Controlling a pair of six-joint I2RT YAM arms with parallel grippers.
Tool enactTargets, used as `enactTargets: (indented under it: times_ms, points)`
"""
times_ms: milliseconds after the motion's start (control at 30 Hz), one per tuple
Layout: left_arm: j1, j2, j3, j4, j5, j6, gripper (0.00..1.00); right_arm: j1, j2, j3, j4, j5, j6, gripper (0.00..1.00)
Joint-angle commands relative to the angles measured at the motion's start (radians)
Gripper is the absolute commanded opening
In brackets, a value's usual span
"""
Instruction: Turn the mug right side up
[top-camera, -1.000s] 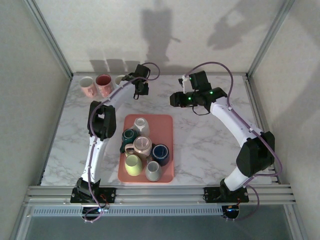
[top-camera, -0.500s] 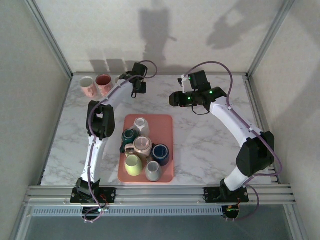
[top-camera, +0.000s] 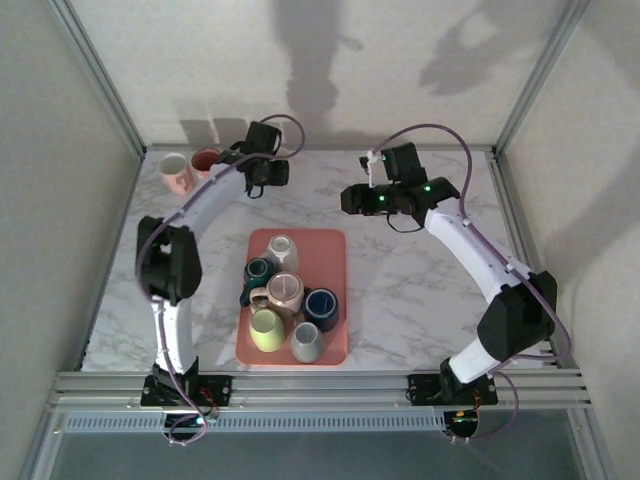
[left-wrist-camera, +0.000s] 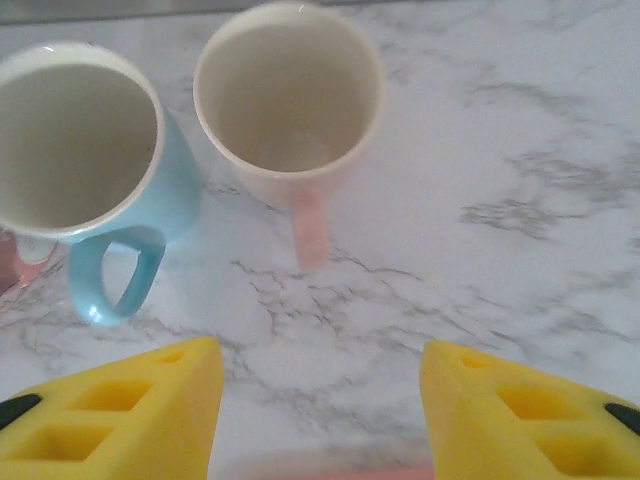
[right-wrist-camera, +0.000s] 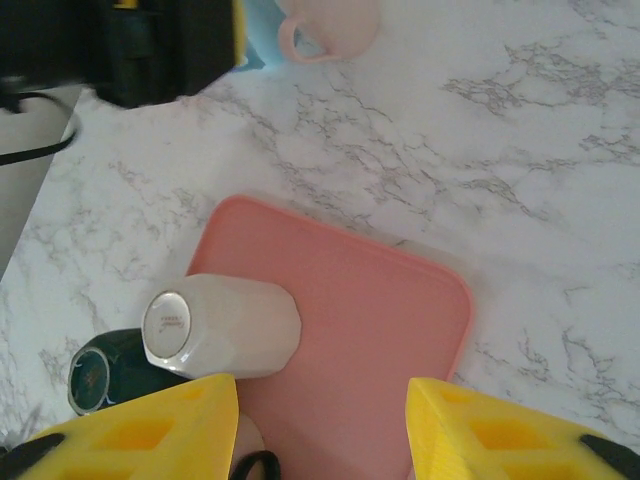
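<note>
Much open marble tabletop (top-camera: 410, 295) between pink tray (top-camera: 326, 254) of mugs (top-camera: 285, 290) and right edge.

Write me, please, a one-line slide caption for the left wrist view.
Open left gripper over the marble table, facing a blue mug and a pink mug standing upright side by side.
</note>
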Motion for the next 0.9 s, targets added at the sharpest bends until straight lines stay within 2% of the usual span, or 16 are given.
enactTargets:
  times_ms: [0,133,333,500,700,867]
  points:
    - [-0.007,-0.166,-0.133,0.044,0.097,-0.051,0.55,0.008,-0.062,-0.036,-0.03,0.025,-0.006,0.49]
    - [-0.006,-0.354,-0.311,0.043,0.153,-0.094,0.55,0.008,-0.118,-0.087,-0.037,0.041,-0.005,0.49]
    - [-0.004,-0.557,-0.484,-0.038,0.254,-0.127,0.55,0.008,-0.173,-0.141,-0.057,0.018,0.006,0.49]
    - [0.001,-0.704,-0.625,-0.066,0.363,-0.141,0.56,0.008,-0.172,-0.147,-0.1,-0.097,-0.013,0.51]
    - [0.019,-0.74,-0.736,-0.08,0.443,-0.127,0.58,0.01,-0.175,-0.177,-0.089,-0.168,-0.004,0.51]
    - [0.026,-0.716,-0.804,0.018,0.418,-0.153,0.57,0.011,-0.178,-0.184,-0.074,-0.177,0.011,0.51]
